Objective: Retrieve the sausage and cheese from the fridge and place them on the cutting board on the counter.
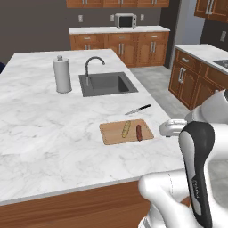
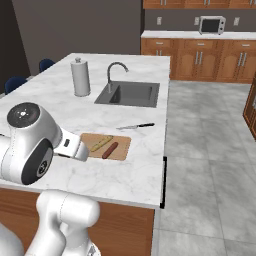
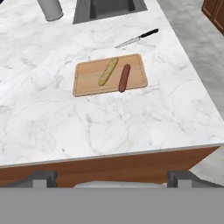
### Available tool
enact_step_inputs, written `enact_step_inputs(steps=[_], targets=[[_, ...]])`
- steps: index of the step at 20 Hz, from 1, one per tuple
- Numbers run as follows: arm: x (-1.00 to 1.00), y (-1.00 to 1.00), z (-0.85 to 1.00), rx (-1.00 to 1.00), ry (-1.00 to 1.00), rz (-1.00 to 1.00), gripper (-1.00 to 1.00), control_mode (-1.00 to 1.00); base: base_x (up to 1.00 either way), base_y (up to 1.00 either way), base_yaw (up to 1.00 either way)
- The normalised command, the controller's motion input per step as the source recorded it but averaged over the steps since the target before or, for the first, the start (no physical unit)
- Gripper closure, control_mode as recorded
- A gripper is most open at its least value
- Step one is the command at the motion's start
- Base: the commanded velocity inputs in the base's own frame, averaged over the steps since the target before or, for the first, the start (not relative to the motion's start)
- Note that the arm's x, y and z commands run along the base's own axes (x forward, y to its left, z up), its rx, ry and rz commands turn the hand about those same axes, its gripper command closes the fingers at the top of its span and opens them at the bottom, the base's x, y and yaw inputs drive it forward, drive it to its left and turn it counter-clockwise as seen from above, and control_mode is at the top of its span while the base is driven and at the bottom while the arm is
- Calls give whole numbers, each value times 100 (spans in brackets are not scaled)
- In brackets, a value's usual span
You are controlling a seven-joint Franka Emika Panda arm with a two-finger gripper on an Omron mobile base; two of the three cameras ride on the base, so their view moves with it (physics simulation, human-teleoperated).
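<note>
The large white-grey marbled counter (image 3: 52,118) carries the small light-brown wooden cutting board (image 3: 89,81) near its right, near edge, with a dark inset sink (image 1: 107,83) and a paper-towel roll (image 1: 62,75) farther back. On the board lie 2 things side by side, just apart: the yellow-orange elongated cheese (image 3: 108,71) on the left and the short dark reddish-brown sausage (image 3: 124,78) on the right. Both have their long axes running near to far, tilted slightly right at the far end. A black-handled knife (image 3: 137,38) lies on the counter just beyond the board's far right corner. The gripper (image 3: 113,177) hangs off the counter's near edge, its jaws spread fully wide and holding nothing; the board lies ahead of the fingertips (image 3: 41,177), well apart. Both items look delivered, so the task seems essentially done.
</note>
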Motion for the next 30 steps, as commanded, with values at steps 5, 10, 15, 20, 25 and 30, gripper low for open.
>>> enact_step_inputs(steps=[5, 10, 15, 20, 25, 30], targets=[[0, 0, 0, 0, 0, 0, -100, -100, 0, 0, 0], [0, 0, 0, 0, 0, 0, -100, 100, 0, 0, 0], [0, 0, 0, 0, 0, 0, -100, 100, 0, 0, 0], [0, 0, 0, 0, 0, 0, -100, 100, -18, -4, 0], [0, 0, 0, 0, 0, 0, -100, 100, -47, 0, 0], [0, 0, 0, 0, 0, 0, -100, 100, 3, 18, -60]])
